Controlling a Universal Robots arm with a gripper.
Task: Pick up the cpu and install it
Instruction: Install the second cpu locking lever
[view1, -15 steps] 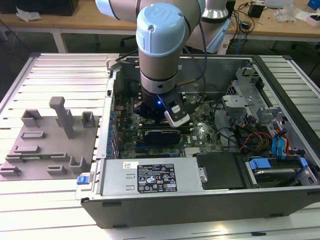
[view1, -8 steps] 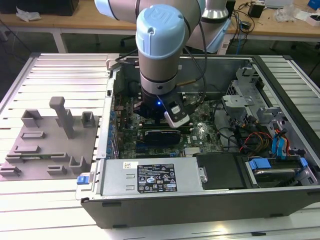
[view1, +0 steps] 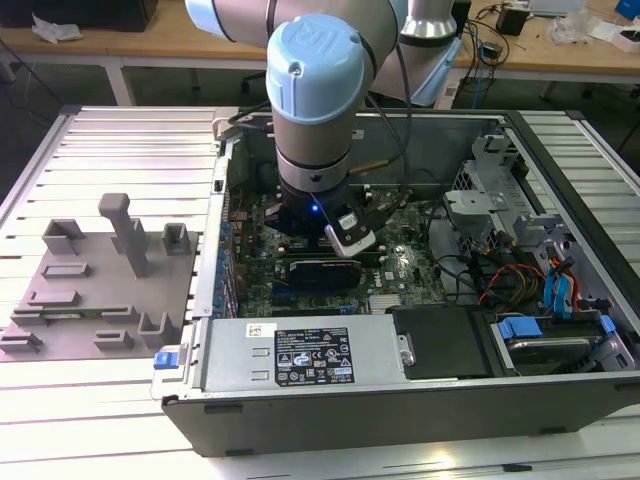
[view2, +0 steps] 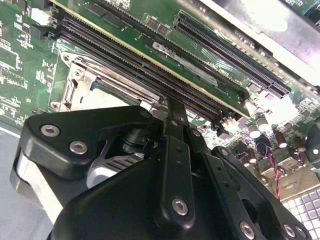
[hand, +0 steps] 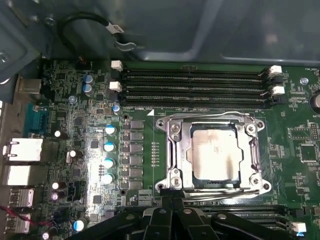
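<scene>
First wrist view shows you the cpu (hand: 214, 154) already lying in the socket frame (hand: 172, 150); the gripper (hand: 172, 202) hovers just beside, shut and empty

Looks like an electronics lab or robotics workshop. Open black computer case (view1: 400, 400) lying on a ribbed aluminium desk (view1: 120, 400), green motherboard (hand: 90, 100) directly beneath the end effector (view1: 345, 235). Wooden workbenches (view1: 560, 60) strewn with cables well behind it; grey moulded fixture tray (view1: 90, 300) off to one side.
</scene>
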